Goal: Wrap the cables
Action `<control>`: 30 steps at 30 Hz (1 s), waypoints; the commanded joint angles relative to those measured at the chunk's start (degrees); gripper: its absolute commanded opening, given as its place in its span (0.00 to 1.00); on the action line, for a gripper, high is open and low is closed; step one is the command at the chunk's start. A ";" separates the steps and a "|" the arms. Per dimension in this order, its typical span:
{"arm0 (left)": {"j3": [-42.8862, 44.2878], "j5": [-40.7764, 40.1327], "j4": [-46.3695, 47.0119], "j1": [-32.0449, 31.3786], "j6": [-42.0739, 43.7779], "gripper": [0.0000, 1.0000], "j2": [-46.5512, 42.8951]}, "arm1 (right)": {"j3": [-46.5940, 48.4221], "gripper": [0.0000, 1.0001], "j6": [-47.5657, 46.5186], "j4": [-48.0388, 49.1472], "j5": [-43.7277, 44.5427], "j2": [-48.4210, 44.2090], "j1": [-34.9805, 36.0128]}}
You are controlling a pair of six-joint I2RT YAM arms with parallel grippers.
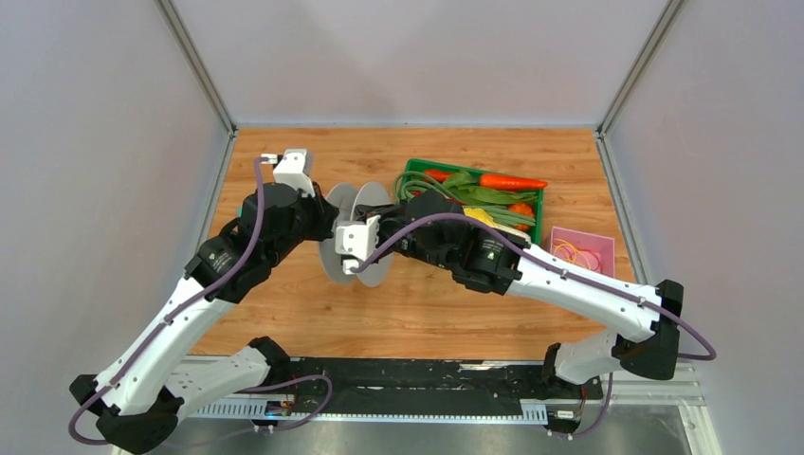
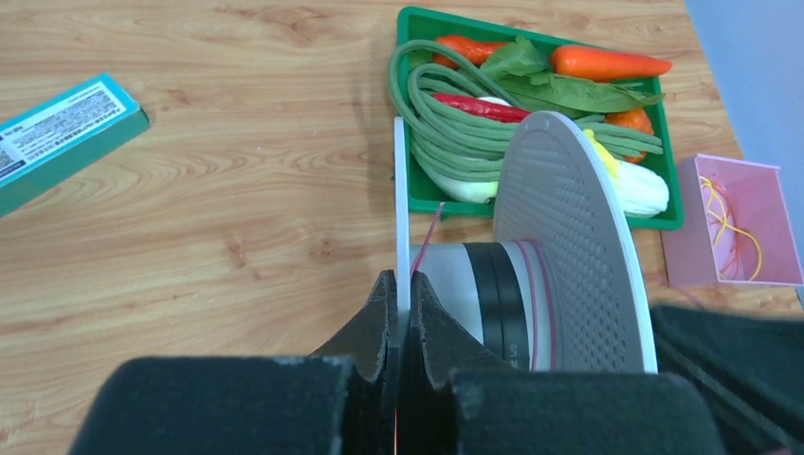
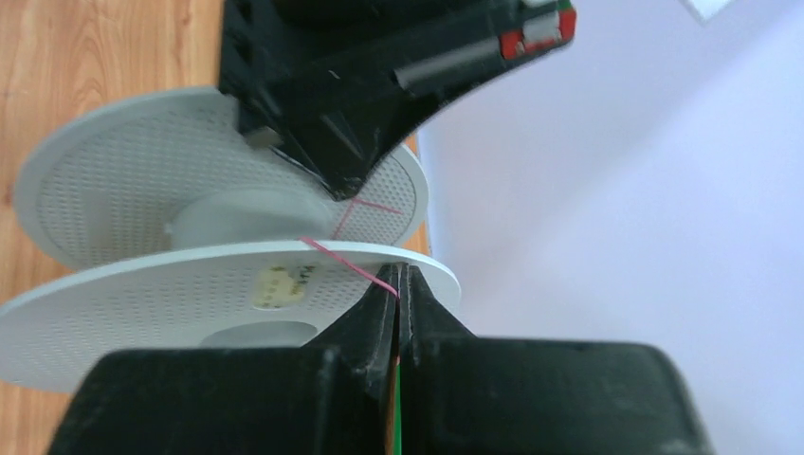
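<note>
The spool [image 2: 569, 237] is held up in the air over the wooden counter [image 2: 237, 190], its two round perforated flanges upright and its hub lying level between them; the left tool [image 2: 402, 303] is clamping the thin rim of one flange, its fingers pressed together on that edge; the right tool [image 3: 398, 299] is sitting at the rim of the other flange with its fingers closed tight, pinching the cable [image 3: 346, 261]; this cable is showing as a hair-thin pink strand, running from the hub, where a few turns are lying beside a dark band, out across the flange to the right tool's fingertips; in the overhead view both arms are reaching inward and meeting at the spool from either side; a green tray [image 2: 446, 207] holding carrots, long beans and leafy greens is lying to the right of the spool; a pink box [image 2: 687, 256] with coloured bands inside is sitting beside the tray; a teal carton [image 2: 66, 137] is lying well apart, off to the left.
</note>
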 commanded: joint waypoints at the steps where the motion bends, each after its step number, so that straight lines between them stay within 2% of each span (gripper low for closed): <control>1: -2.96 9.03 -0.60 -1.43 7.82 0.00 -4.16 | 4.45 0.00 -1.26 12.47 2.61 -0.88 -6.80; 5: -4.90 14.22 -0.69 -1.52 13.80 0.00 -6.98 | 4.63 0.00 -1.87 5.54 -0.74 -1.59 -12.08; 8: -4.81 15.19 -1.65 -1.52 17.05 0.00 -7.51 | 4.02 0.00 -2.66 0.43 -3.12 -2.81 -14.10; 12: -5.60 22.91 -1.83 -1.43 23.64 0.00 -9.17 | 0.77 0.00 -3.90 -3.88 -5.66 -5.45 -17.44; 16: -5.95 30.73 1.33 -1.34 25.94 0.00 -13.74 | -1.96 0.00 -0.31 -10.55 -17.68 -8.35 -23.93; 20: -3.24 37.77 3.62 -0.21 24.98 0.00 -15.24 | -5.65 0.00 3.74 -15.74 -33.67 -11.07 -32.19; 22: -2.18 41.46 5.28 1.90 23.92 0.00 -15.59 | -7.41 0.00 3.31 -18.11 -40.09 -12.30 -34.14; 26: 2.56 46.65 5.55 4.71 22.69 0.00 -13.76 | -13.90 0.00 6.46 -14.88 -43.98 -16.08 -34.94; 30: 6.43 50.61 8.71 9.37 15.68 0.00 -11.12 | -19.88 0.00 11.12 -12.42 -48.02 -18.81 -34.85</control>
